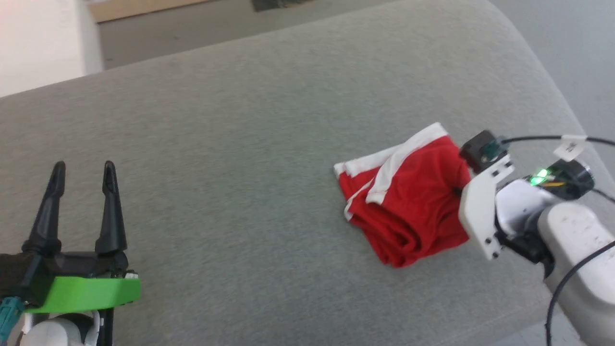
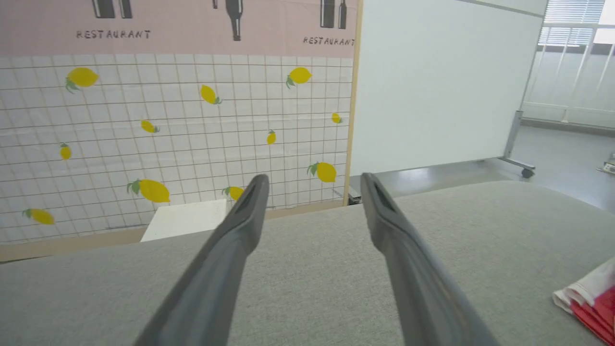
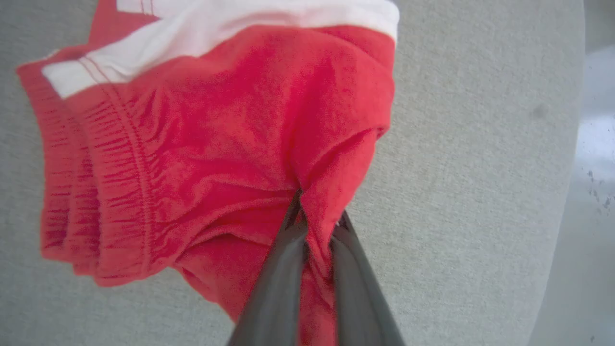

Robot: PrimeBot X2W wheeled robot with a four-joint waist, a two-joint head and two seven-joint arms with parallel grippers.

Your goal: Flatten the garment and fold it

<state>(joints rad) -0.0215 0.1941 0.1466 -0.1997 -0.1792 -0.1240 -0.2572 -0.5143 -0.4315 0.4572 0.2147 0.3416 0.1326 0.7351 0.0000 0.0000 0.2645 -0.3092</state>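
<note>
The red shorts (image 1: pixel 408 202) with white stripe trim lie bunched on the grey cushion (image 1: pixel 230 144), right of centre. My right gripper (image 3: pixel 318 216) is shut on a pinched fold of the red shorts (image 3: pixel 216 144) near their right edge; its fingers (image 3: pixel 283 274) squeeze the cloth between them. In the head view the right wrist (image 1: pixel 485 202) hides those fingertips. My left gripper (image 1: pixel 82 167) stands open at the lower left, far from the shorts, nothing between its fingers. In the left wrist view the left gripper (image 2: pixel 312 180) points over the cushion, and a corner of the shorts (image 2: pixel 591 298) shows at the far right.
The cushion's right edge (image 3: pixel 567 192) drops to a glossy grey floor (image 3: pixel 591 216) close beside the shorts. Behind the cushion stand a lemon-patterned wall (image 2: pixel 168 120), a white panel (image 2: pixel 432 86) on wheels and a small white box (image 2: pixel 187 218).
</note>
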